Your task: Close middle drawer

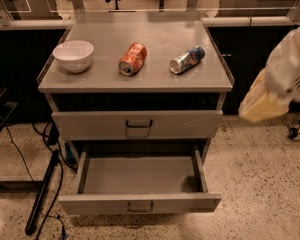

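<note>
The middle drawer of the grey cabinet is pulled out toward me. It is wide and shallow, with a low front panel, a small central handle and a bare grey tray inside. Above it, the taller-fronted drawer with a larger handle is shut. My gripper shows as a blurred white and cream shape at the right edge. It hangs beside the cabinet's right side a little above the level of the cabinet top and touches nothing.
On the cabinet top stand a white bowl, an orange can on its side and a blue and silver can on its side. A black pole and cables lie on the floor at the left. Dark counters stand behind.
</note>
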`<state>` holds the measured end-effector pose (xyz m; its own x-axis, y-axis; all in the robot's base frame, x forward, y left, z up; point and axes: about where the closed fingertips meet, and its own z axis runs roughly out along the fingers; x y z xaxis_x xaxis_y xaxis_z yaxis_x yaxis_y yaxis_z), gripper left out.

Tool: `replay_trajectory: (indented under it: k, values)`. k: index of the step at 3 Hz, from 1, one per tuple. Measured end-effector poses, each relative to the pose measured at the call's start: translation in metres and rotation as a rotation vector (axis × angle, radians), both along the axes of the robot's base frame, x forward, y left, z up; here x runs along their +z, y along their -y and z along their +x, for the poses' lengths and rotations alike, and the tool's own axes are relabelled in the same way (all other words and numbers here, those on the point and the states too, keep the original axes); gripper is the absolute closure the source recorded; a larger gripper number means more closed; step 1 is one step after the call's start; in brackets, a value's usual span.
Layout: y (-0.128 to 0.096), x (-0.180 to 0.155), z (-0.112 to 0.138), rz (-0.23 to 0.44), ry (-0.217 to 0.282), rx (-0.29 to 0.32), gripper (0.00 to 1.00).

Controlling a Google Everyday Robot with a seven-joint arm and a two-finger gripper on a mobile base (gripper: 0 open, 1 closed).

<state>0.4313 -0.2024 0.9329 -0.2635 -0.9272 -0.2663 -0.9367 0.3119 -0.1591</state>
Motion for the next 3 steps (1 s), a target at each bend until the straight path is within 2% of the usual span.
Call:
replay_trajectory:
  k: [2,3]
  values:
    - [-0.04,-0.16,-0.028,-0.038,-0.244,0.021,1.0]
    - [-0.041,-0.177,-0.035,-0.047,-0.276,0.021,1.0]
